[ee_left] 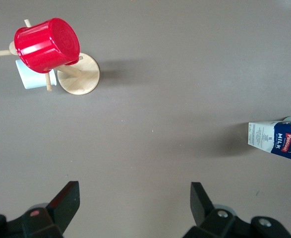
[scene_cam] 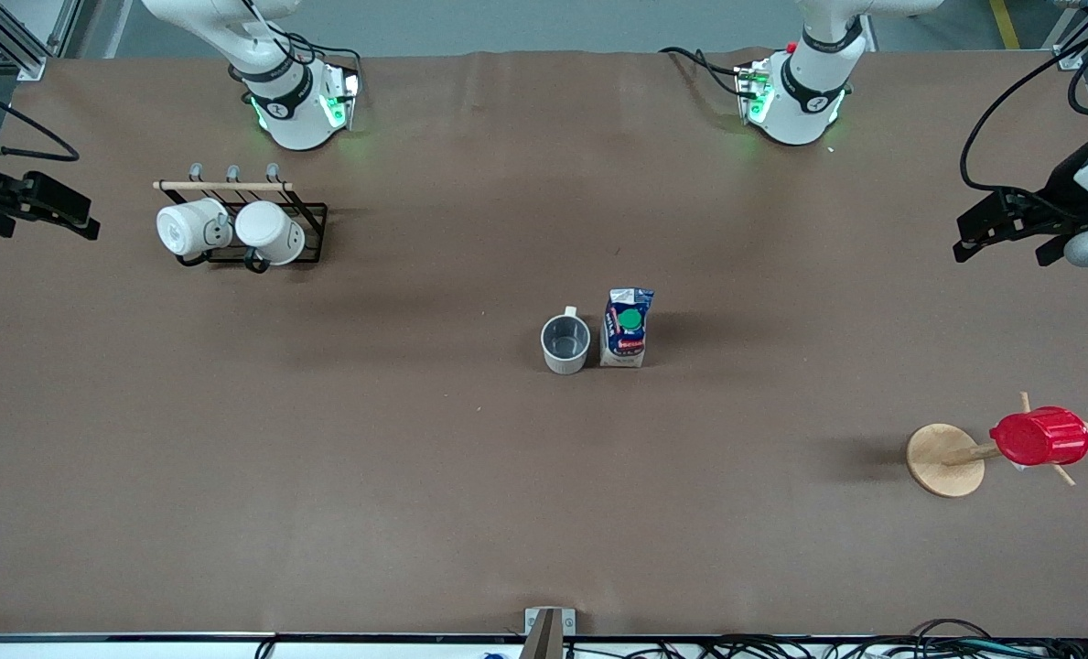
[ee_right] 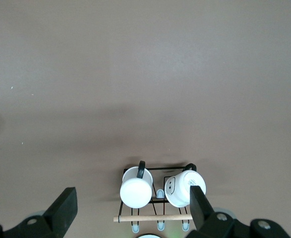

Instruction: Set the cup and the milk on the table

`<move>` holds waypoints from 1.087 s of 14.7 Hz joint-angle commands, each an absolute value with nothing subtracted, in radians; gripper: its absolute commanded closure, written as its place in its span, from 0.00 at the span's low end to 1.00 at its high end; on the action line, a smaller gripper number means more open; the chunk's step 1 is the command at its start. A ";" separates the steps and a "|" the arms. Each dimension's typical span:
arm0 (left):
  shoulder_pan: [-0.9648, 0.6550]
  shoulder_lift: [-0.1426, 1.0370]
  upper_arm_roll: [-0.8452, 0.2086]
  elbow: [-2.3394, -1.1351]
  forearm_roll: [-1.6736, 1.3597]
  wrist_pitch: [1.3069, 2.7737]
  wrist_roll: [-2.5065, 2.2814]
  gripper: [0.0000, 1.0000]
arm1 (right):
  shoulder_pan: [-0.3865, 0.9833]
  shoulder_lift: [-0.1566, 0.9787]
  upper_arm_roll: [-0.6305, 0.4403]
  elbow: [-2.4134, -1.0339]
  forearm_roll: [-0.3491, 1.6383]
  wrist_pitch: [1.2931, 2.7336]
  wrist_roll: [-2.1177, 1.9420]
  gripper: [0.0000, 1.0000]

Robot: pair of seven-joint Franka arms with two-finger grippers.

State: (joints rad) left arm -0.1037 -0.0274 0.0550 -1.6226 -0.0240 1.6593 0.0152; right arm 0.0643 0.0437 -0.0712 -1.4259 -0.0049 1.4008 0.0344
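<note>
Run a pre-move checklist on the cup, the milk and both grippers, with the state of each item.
1. Cup upright on the table: ok.
2. Milk upright on the table, beside the cup toward the left arm's end: ok.
3. Cup and milk apart or touching: cannot tell.
4. Left gripper open, holding nothing, at its own end of the table: ok.
5. Right gripper open, holding nothing, by the black mug rack: ok.
6. Red cup on the wooden stand, apart from the task items: ok.
</note>
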 commanded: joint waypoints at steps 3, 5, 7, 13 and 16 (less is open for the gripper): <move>-0.106 -0.058 0.074 -1.632 -0.008 1.640 0.011 0.02 | 0.046 0.038 -0.057 -1.428 0.012 1.402 0.037 0.00; -0.104 -0.058 0.074 -1.635 -0.008 1.640 -0.003 0.03 | 0.046 0.038 -0.057 -1.428 0.012 1.405 0.037 0.00; -0.106 -0.058 0.074 -1.640 -0.006 1.643 -0.005 0.03 | 0.046 0.038 -0.057 -1.428 0.012 1.404 0.037 0.00; -0.107 -0.066 0.066 -1.646 0.029 1.641 -0.005 0.03 | 0.048 0.038 -0.057 -1.428 0.012 1.401 0.037 0.00; -0.107 -0.080 0.064 -1.664 0.028 1.641 -0.020 0.03 | 0.046 0.038 -0.057 -1.428 0.012 1.404 0.037 0.00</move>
